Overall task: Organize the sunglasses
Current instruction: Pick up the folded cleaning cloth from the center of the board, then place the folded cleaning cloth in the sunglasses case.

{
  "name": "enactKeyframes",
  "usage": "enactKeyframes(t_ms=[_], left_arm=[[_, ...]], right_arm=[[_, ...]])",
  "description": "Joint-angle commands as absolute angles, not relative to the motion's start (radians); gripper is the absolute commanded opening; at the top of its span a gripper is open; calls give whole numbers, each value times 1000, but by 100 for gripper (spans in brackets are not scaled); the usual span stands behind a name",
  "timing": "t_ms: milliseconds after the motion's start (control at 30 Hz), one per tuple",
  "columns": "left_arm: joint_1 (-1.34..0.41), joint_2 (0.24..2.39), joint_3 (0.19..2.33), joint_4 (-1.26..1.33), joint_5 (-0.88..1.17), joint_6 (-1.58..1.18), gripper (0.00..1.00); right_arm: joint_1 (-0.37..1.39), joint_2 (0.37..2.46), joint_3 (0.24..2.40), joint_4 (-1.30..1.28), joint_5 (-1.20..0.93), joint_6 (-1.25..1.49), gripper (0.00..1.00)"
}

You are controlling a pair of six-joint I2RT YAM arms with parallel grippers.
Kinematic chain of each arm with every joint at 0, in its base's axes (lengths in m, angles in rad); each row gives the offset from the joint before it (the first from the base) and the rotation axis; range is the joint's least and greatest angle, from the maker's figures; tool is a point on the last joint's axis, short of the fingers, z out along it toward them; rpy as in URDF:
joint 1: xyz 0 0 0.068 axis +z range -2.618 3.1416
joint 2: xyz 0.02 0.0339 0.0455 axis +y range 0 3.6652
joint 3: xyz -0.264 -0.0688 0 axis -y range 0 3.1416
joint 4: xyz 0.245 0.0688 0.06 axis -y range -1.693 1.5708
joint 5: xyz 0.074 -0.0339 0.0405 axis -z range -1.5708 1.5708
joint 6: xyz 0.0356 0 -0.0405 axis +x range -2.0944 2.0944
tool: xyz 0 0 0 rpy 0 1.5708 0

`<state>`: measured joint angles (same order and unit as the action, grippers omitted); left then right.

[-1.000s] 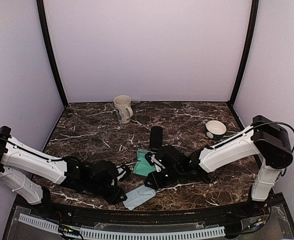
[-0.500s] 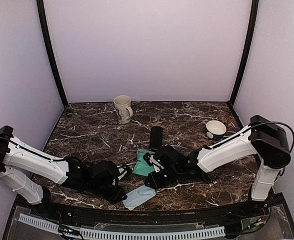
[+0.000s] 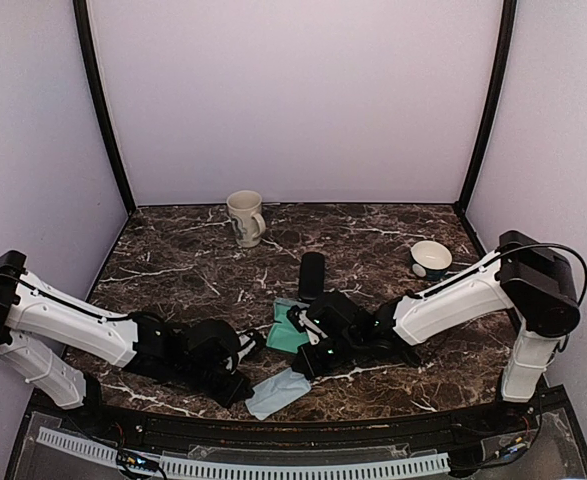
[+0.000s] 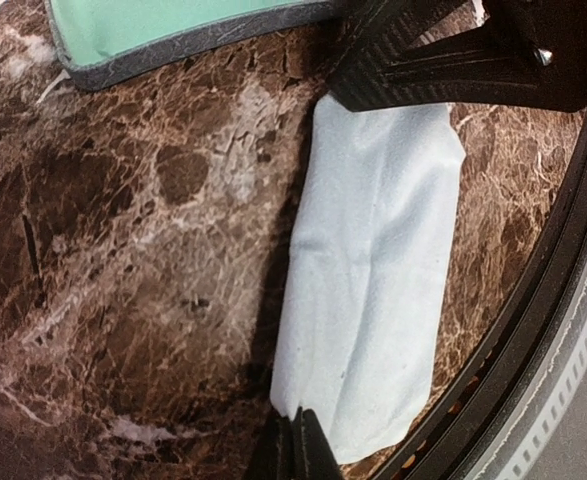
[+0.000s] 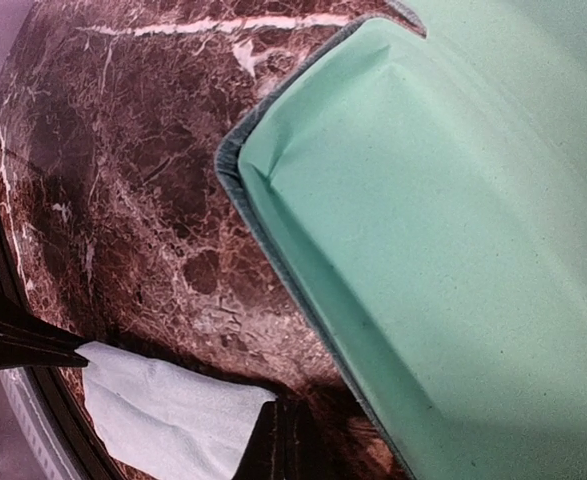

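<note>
we judge the pale blue cloth (image 3: 276,392) at the desk's (image 3: 173,260) near edge is in hand, left claw (image 4: 295,447) and right claw (image 5: 281,437) both narrow; next, sunglasses, unseen here, into the teal-lined grey case (image 5: 423,200)

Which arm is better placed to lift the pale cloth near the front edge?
Likely left: the left gripper sits at one end of the cloth, which stretches straight ahead. The right gripper faces the green-lined case, cloth off to its side.
</note>
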<state>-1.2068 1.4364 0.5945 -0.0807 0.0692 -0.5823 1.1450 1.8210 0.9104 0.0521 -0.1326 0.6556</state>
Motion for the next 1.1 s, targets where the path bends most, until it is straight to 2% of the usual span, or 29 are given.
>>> enactKeyframes(t_ms=[0, 567, 1067], left_arm=[[-1203, 1436, 631, -116, 68, -572, 0], [-1115, 1478, 703, -102, 72, -456, 0], [-1031, 1685, 989, -153, 101, -268, 0]], right_arm=[[1140, 1791, 906, 69, -105, 663, 0], [1140, 1603, 779, 72, 38, 725, 0], [1128, 1540, 726, 77, 184, 784, 0]])
